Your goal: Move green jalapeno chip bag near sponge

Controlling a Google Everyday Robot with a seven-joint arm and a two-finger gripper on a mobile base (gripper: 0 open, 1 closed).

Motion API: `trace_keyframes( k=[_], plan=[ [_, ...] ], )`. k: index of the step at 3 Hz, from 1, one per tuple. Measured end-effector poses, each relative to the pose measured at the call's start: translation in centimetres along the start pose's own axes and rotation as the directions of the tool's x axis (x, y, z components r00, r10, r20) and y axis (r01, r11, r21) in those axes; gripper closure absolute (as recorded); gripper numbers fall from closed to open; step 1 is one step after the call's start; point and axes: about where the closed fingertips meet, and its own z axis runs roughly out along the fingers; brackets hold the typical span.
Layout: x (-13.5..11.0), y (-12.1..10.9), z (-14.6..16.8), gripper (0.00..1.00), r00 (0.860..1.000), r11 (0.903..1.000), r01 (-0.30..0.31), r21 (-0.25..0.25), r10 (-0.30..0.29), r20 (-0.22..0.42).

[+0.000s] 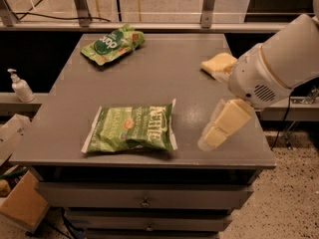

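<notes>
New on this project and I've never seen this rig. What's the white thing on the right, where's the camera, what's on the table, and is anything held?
The white shape on the right is the robot's single arm. The cream part at its end is the gripper, which hangs over the table's front right area, to the right of the chip bag. There is one camera, looking down on the grey table from the side with the drawers; where it is mounted is not known.

On the table:
- the green jalapeno chip bag, flat near the front
- a pale-yellow sponge at the back right, next to the arm
- a smaller green pouch at the back left

A pump bottle stands on a ledge to the left. Nothing is held; the bag lies apart from the gripper.
</notes>
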Motion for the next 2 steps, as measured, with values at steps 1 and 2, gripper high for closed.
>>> trace_keyframes(
  k=[1, 2],
  plan=[
    [-2.6, 1.37, 3.4, 0.0, 0.994, 0.9996, 0.001, -0.03, 0.002, 0.105],
    [-2.6, 1.38, 3.4, 0.0, 0.994, 0.9996, 0.002, -0.03, 0.002, 0.105]
  ],
)
